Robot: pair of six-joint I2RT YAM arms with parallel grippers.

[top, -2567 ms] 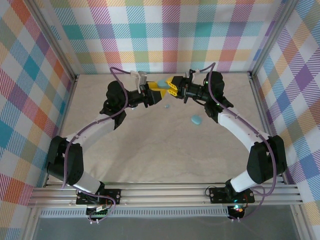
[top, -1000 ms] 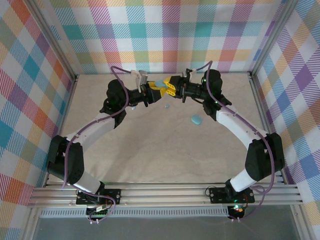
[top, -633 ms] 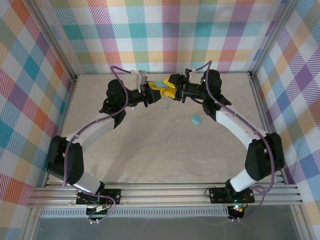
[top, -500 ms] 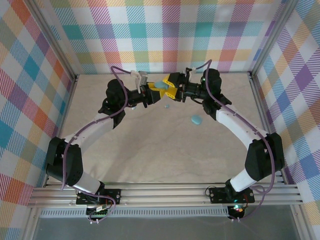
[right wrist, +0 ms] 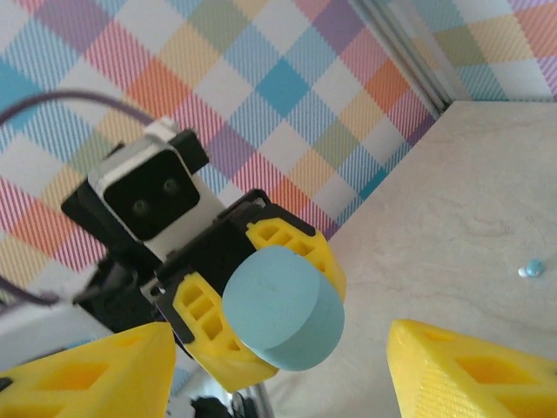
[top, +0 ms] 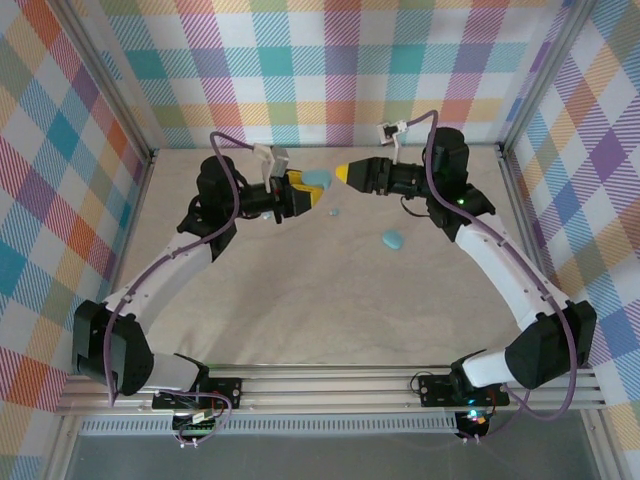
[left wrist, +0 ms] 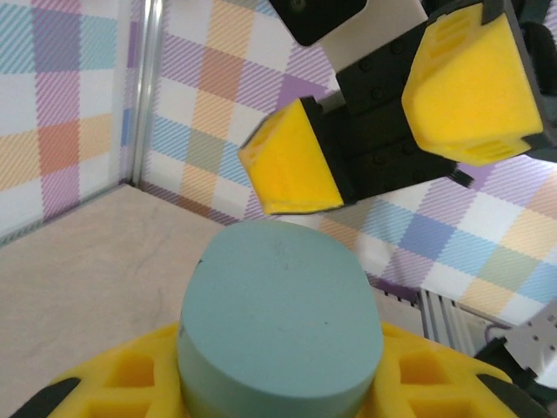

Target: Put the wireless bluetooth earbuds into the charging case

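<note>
above the far end of the table [top: 300, 290], the left hand [top: 303, 193] pinches a teal case [left wrist: 278, 322] between its yellow pads and holds it out, clear of the surface, toward the right hand [left wrist: 383, 122]. the right hand faces it from just beside, fingers spread wide and carrying nothing. one tiny pale blue earbud [top: 335, 211] lies loose on the table below the two hands, and the right wrist camera catches what is probably the same bud as a small speck. a second case [top: 392, 240] rests on the table to the right, well apart from the held one. the held case looks like a smooth, closed oval puck; from these angles no seam or lid edge can be made out. the bud is judged to be very light, hard and slick, small enough to roll or skip away from foam pads, so it is best taken across its widest part with a gentle, centred pinch from above. the case is rigid and rounded, and is safest gripped on its flat faces rather than its curved rim.
</note>
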